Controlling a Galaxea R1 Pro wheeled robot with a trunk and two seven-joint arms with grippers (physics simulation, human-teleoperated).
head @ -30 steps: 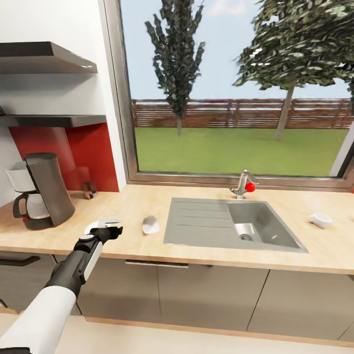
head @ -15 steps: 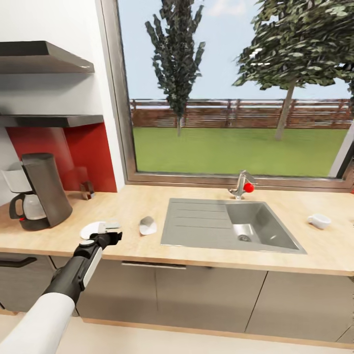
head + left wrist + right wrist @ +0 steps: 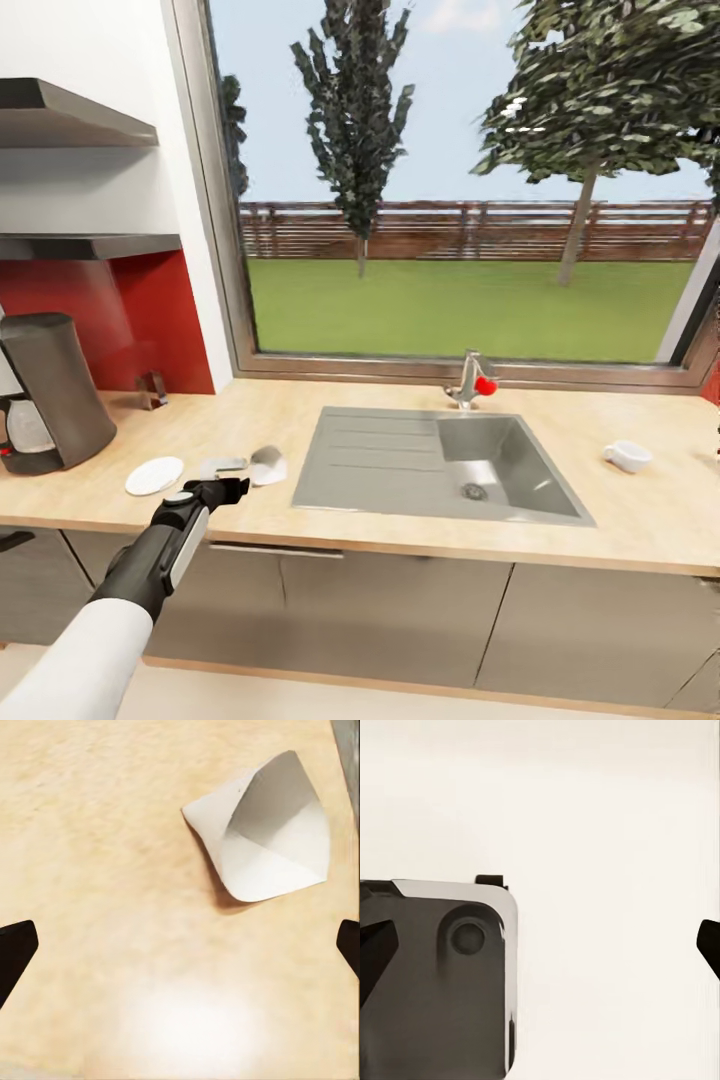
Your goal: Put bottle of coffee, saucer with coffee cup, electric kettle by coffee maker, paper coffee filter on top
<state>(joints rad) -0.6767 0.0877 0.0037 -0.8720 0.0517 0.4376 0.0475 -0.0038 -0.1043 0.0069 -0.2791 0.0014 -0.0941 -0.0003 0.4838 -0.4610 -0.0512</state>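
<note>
The coffee maker (image 3: 47,392) stands at the left end of the kitchen countertop (image 3: 640,520). The white saucer (image 3: 154,475) lies flat just right of it. My left gripper (image 3: 226,474) hovers low over the counter between the saucer and the folded paper coffee filter (image 3: 267,465). In the left wrist view the filter (image 3: 262,836) lies on the wood ahead of the open left gripper (image 3: 180,949), with nothing between the fingertips (image 3: 15,952). The coffee cup (image 3: 627,456) stands upright, right of the sink. My right gripper (image 3: 540,945) is open and holds nothing.
An inset steel sink (image 3: 370,455) with a red-knobbed tap (image 3: 470,380) fills the counter's middle. Two dark shelves (image 3: 70,115) hang above the coffee maker on the white wall. A small dark holder (image 3: 152,388) stands by the backsplash. The right wrist view has pale floor and a dark robot part (image 3: 435,975).
The head camera has swung right, so everything sits further left in the picture. My left gripper has moved off the saucer, rightward towards the paper filter. The saucer stayed in place.
</note>
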